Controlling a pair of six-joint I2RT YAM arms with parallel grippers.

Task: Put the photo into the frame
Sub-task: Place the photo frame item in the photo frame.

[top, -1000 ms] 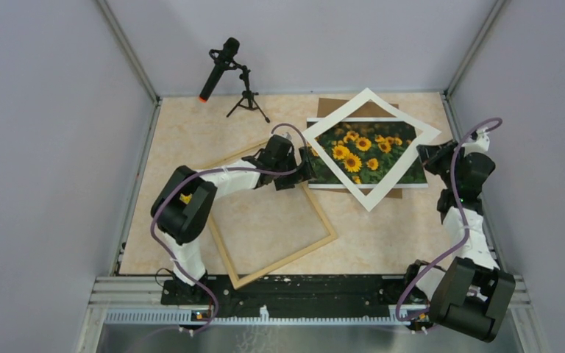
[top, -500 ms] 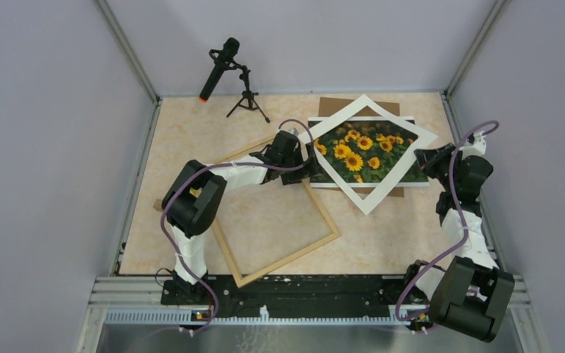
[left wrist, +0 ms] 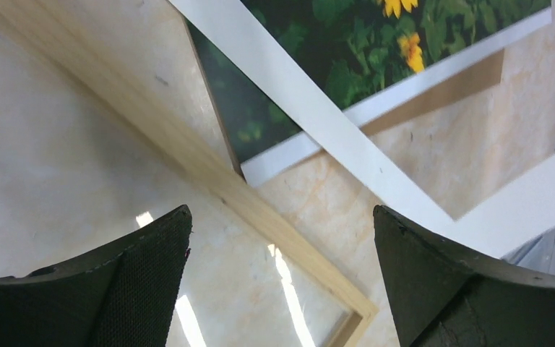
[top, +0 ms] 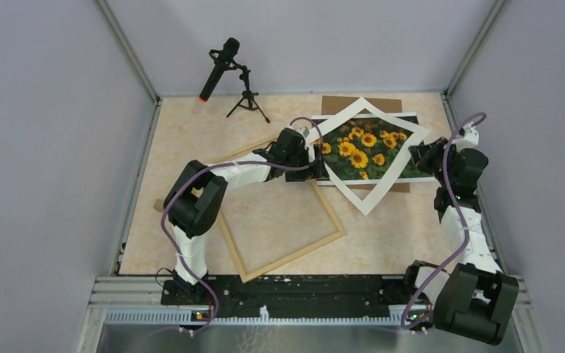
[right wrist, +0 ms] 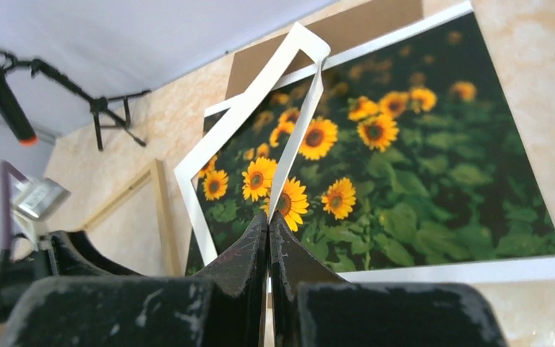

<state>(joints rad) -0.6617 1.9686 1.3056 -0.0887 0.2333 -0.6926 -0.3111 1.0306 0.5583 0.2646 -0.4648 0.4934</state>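
The photo (top: 368, 151) of sunflowers lies flat at the far right, on a brown backing board (top: 338, 104). A white mat (top: 382, 193) sits tilted over it. My right gripper (top: 419, 152) is shut on the mat's right corner, and in the right wrist view the mat (right wrist: 238, 123) rises edge-on from the closed right gripper (right wrist: 269, 217) above the photo (right wrist: 419, 166). The light wood frame (top: 294, 257) lies flat in the middle. My left gripper (top: 315, 157) hangs open at the photo's left edge, over the frame's right rail, with nothing held.
A microphone on a small tripod (top: 219, 66) stands at the far left. Grey walls close in the table on three sides. The backing board (right wrist: 347, 32) sticks out beyond the photo's far edge. The mat's band (left wrist: 318, 123) crosses the photo's near-left corner.
The right gripper has drawn the mat's corner slightly left. The left gripper has advanced right to the photo's left edge. The frame shifted slightly right.
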